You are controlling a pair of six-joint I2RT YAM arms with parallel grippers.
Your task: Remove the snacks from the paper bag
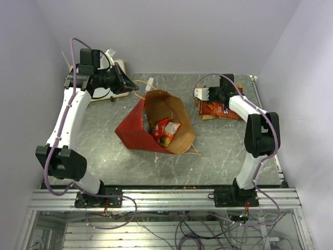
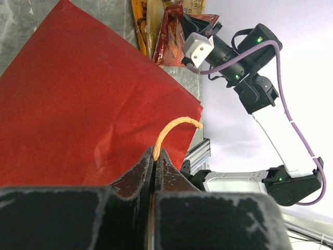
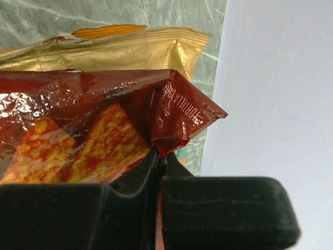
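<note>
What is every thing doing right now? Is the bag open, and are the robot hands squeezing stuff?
paper bag: tipped over, mouth open.
snacks in the bag: inside, not taken out yet.
cord handle: pinched partway along, both ends fixed to the bag.
left gripper: shut on the cord handle.
red packet: outside the bag, pinched at a corner.
gold packet: outside the bag, behind the red packet.
right gripper: shut on the red packet.
</note>
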